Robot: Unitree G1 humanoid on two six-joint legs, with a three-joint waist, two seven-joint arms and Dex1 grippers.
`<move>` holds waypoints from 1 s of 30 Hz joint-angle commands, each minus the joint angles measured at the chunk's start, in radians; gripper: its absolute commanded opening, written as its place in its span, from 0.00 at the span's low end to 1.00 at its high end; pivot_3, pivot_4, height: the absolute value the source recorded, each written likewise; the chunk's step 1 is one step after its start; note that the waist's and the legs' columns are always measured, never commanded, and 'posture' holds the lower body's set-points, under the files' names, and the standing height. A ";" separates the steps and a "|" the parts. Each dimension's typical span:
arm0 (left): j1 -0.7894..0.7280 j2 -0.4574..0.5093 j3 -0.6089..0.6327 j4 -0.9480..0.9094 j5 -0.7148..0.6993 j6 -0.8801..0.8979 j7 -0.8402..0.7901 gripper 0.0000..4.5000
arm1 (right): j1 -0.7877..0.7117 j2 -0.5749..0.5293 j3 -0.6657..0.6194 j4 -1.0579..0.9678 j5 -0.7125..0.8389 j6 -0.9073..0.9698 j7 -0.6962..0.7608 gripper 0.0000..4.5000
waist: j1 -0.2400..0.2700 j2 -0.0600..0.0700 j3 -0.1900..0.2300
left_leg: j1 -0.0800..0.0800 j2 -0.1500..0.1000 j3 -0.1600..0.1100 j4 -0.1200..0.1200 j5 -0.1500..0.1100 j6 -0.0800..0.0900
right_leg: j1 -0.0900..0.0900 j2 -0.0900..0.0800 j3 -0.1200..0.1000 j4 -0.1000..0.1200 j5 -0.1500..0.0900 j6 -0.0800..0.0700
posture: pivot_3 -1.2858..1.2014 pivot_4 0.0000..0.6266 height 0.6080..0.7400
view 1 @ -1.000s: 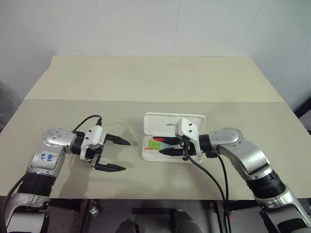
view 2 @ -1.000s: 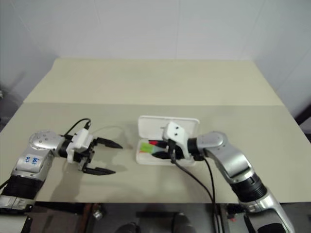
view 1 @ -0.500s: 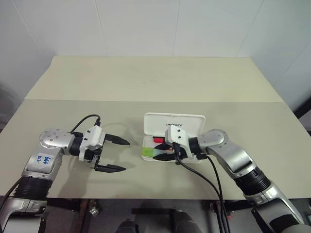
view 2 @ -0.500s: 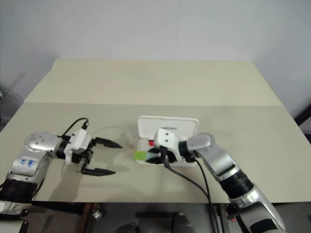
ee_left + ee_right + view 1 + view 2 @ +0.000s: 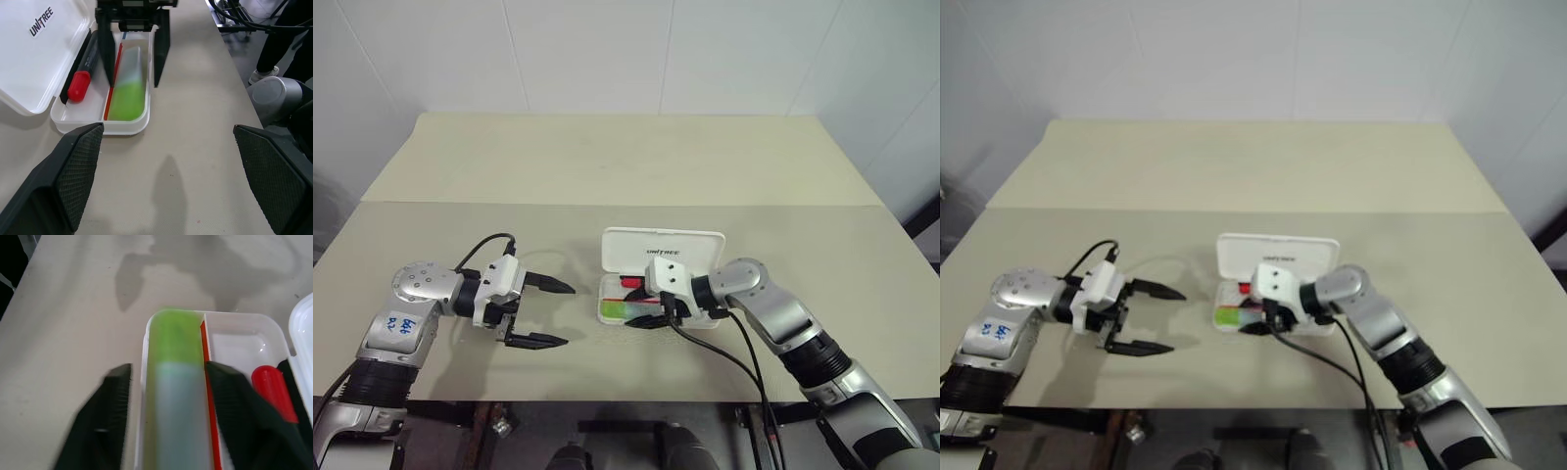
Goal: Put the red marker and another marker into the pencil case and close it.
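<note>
The left end effector [image 5: 551,313] hovers over the desk [image 5: 607,166] near its front edge, left of centre. Its two black fingers are spread wide with nothing between them, and they point toward the pencil case [image 5: 662,275].

The pencil case lies open near the middle of the front edge. Its lid is folded back toward the far edge and its tray is nearer the front. The red marker [image 5: 80,68] lies in the tray on the side next to the lid. The lime-green marker [image 5: 128,85] lies in the tray on the side toward the front edge.

The right end effector [image 5: 167,382] is at the tray with its fingers parted. One finger stands on each side of the green marker, and neither presses it.
</note>
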 commanded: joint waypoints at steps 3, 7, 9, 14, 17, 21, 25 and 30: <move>-0.008 0.009 0.022 -0.030 -0.019 -0.003 0.001 1.00 | -0.055 0.042 -0.057 -0.072 0.051 0.019 -0.008 0.96 | 0.000 0.000 0.000 | 0.000 0.000 0.000 0.000 0.000 0.000 | 0.000 0.000 0.000 0.000 0.000 0.000 | 0.52 0.24 1.00; -0.007 0.009 0.023 -0.025 -0.019 -0.006 -0.003 1.00 | -0.044 0.040 -0.096 -0.170 0.145 0.063 0.028 0.96 | 0.002 0.000 0.000 | 0.000 0.000 -0.001 0.000 0.000 0.000 | 0.000 0.000 0.000 0.000 0.000 0.000 | 0.52 0.24 1.00; -0.001 0.009 0.027 -0.027 -0.020 -0.004 0.002 1.00 | -0.018 0.022 -0.121 -0.225 0.199 0.087 0.052 0.96 | 0.002 0.000 0.000 | 0.000 0.000 -0.001 0.000 0.000 0.000 | 0.000 -0.001 -0.001 0.000 0.000 0.000 | 0.52 0.24 1.00; 0.067 -0.043 0.129 -0.096 -0.064 0.099 0.207 1.00 | 0.133 -0.085 -0.232 -0.367 0.340 0.123 0.112 0.96 | 0.012 0.000 0.000 | -0.001 0.000 -0.002 -0.001 0.000 0.000 | 0.000 -0.002 -0.002 -0.001 0.000 0.000 | 0.52 0.24 1.00; 0.132 -0.062 0.187 -0.164 -0.065 0.137 0.319 1.00 | 0.199 -0.140 -0.306 -0.414 0.387 0.123 0.101 0.96 | 0.014 0.000 0.000 | -0.001 0.000 -0.003 0.000 -0.001 0.001 | 0.000 -0.003 -0.002 -0.001 0.000 0.000 | 0.52 0.24 1.00; 0.238 -0.096 0.263 -0.247 -0.021 0.148 0.493 1.00 | 0.270 -0.215 -0.418 -0.435 0.426 0.134 0.079 0.96 | 0.013 -0.001 0.000 | 0.003 0.000 -0.004 -0.001 -0.001 0.001 | 0.000 -0.002 0.000 -0.001 0.000 0.000 | 0.52 0.24 1.00; 0.377 -0.147 0.314 -0.359 0.011 0.191 0.667 1.00 | 0.319 -0.298 -0.522 -0.381 0.420 0.106 0.074 0.96 | 0.018 -0.001 0.000 | 0.004 0.000 -0.003 0.000 -0.001 0.001 | 0.001 -0.002 0.001 -0.002 0.000 0.000 | 0.52 0.24 1.00; 0.523 -0.244 0.363 -0.468 0.018 0.253 0.854 1.00 | 0.336 -0.361 -0.614 -0.269 0.399 0.047 0.079 0.96 | 0.028 -0.001 -0.001 | 0.005 0.000 0.004 0.000 0.000 0.001 | 0.002 -0.002 0.001 -0.002 0.000 -0.001 | 0.52 0.24 1.00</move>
